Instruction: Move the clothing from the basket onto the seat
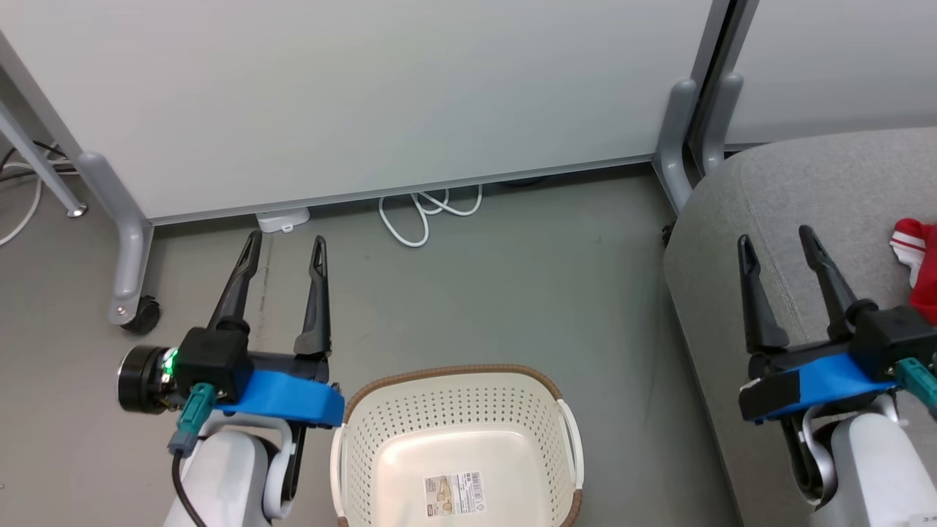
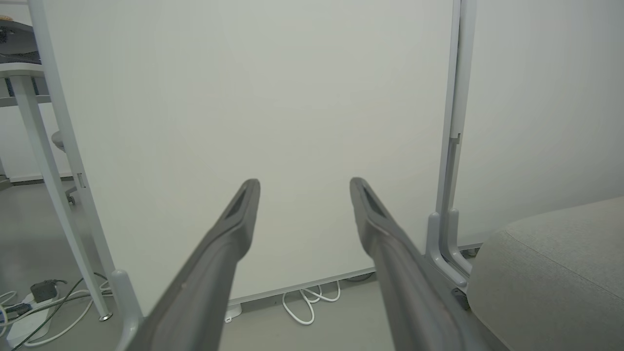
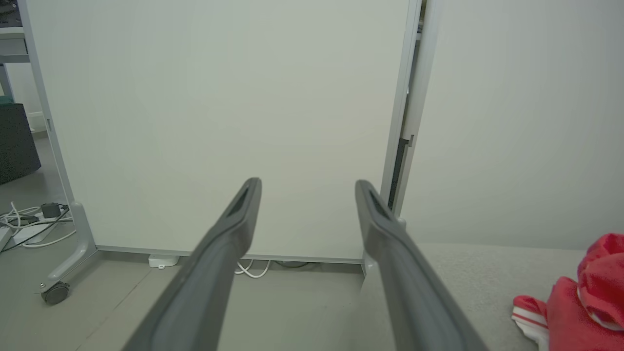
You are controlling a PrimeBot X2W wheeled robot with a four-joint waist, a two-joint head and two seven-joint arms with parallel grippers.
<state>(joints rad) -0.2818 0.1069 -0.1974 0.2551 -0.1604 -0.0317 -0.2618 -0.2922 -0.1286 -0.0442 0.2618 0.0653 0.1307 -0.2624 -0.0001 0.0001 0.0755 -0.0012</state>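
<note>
Red clothing (image 1: pixel 919 256) lies on the grey seat (image 1: pixel 805 183); basket (image 1: pixel 454 402) looks empty, so left tool (image 1: pixel 287 238) and right tool (image 1: pixel 774 234) hang spread.

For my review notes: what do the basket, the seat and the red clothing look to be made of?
The basket looks like moulded cream plastic with a slight gloss. It has neat rows of holes and a brown woven-look rim. The seat looks like matte grey woven upholstery, with a stitched seam showing. The clothing is soft red fabric with white stripes, possibly knit. It lies bunched in folds.
</note>
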